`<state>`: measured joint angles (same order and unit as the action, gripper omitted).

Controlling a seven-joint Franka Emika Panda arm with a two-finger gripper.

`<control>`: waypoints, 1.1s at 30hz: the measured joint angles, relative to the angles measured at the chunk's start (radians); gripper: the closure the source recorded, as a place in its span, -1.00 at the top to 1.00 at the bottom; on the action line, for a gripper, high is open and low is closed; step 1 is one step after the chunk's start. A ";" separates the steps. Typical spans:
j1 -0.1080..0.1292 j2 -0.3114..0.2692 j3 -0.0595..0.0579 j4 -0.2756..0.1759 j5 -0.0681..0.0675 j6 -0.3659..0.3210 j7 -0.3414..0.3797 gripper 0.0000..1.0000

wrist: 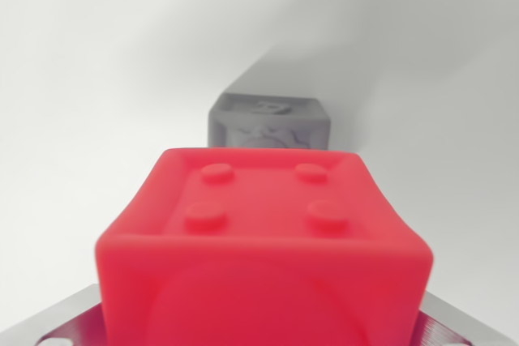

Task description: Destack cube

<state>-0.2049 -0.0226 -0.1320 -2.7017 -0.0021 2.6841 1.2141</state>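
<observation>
Close against the wrist camera, we are seeing the red cube [263,249] filling the lower frame, 4 studs showing, apparently carried; fingers show only at the lower corners, so we cannot tell the grip. Beyond it, well apart, the grey cube [270,123] is sitting on the white table [89,79], nothing between.
</observation>
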 joint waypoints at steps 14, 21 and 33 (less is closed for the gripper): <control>0.014 -0.011 0.010 0.006 -0.004 -0.019 -0.040 -1.00; 0.027 -0.006 0.017 0.013 -0.004 -0.020 -0.073 -1.00; 0.046 0.004 0.027 0.025 -0.004 -0.022 -0.129 -1.00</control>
<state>-0.1585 -0.0184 -0.1049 -2.6764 -0.0060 2.6622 1.0854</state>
